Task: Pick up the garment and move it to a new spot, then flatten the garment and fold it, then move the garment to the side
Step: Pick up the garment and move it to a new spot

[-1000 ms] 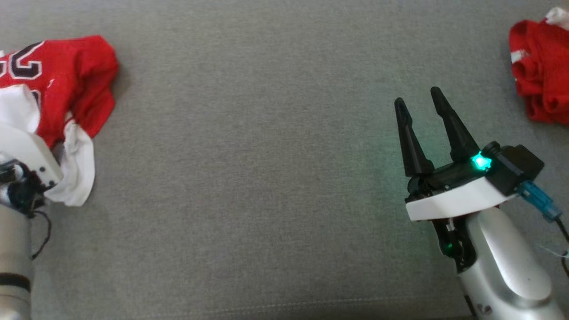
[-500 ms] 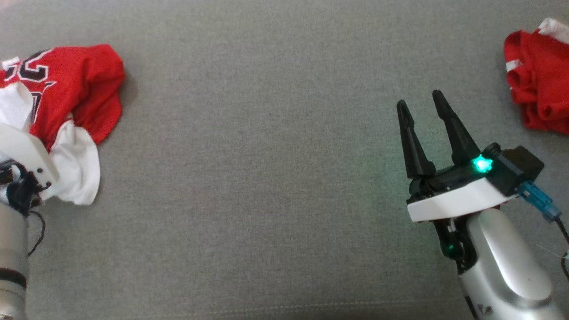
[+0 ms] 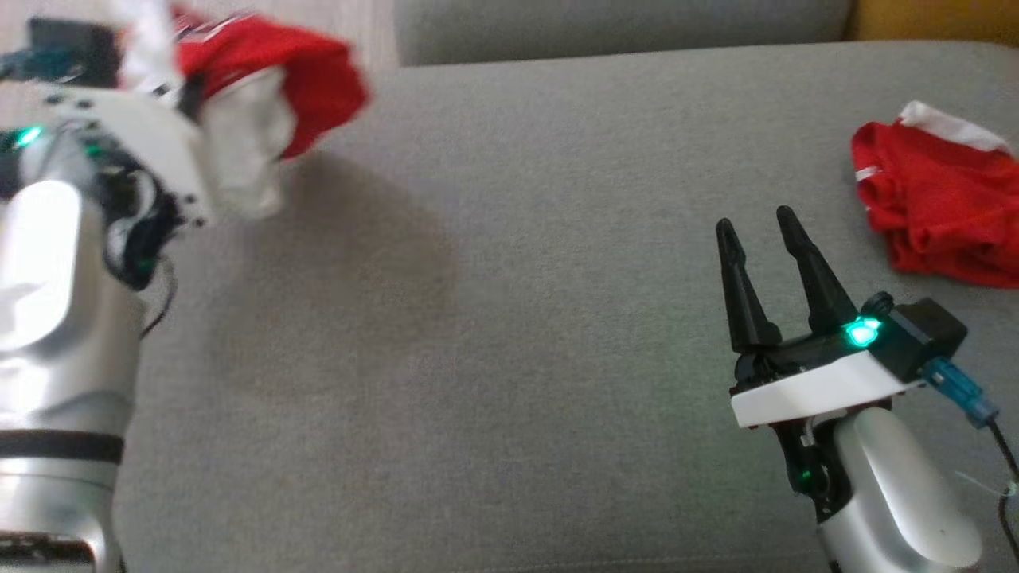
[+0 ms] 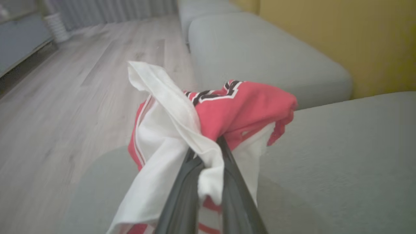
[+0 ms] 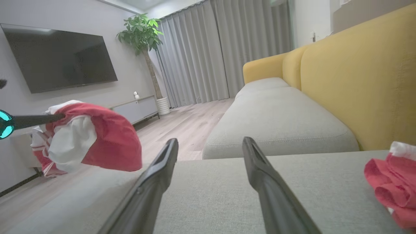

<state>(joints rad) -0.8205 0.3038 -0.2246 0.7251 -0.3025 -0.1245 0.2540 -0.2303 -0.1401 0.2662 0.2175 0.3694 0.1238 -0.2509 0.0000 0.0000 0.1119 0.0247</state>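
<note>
The left gripper (image 4: pixel 206 152) has its two dark fingers squeezed close together on a bunched-up red and white cloth shirt (image 4: pixel 247 110) with black and white marks on it. A white fold of the shirt is pinched between the fingers, and the rest puffs out past their tips and hangs down on both sides. The shirt is up in the air at the far left of the soft grey sofa seat (image 3: pixel 509 318), not touching it. A dark shadow (image 3: pixel 342 239) lies on the seat under it. In the left wrist view, the pale wooden floor (image 4: pixel 65 113) is behind the shirt. The right gripper (image 3: pixel 752 219) is on the near right, low over the seat, with its fingers spread wide apart and nothing between them. Its fingers point to the far side. A little green light (image 3: pixel 861 330) glows on its base. A second crumpled red cloth with a bit of white (image 3: pixel 931 215) lies on the seat at the far right, well apart from the shirt and a little way from the right gripper. Behind the seat on the right is a yellow sofa back (image 5: pixel 357 81). Far off in the room are a dark flat screen on the wall (image 5: pixel 58 58), a tall green plant (image 5: pixel 141 32) and long grey curtains (image 5: pixel 211 48).
</note>
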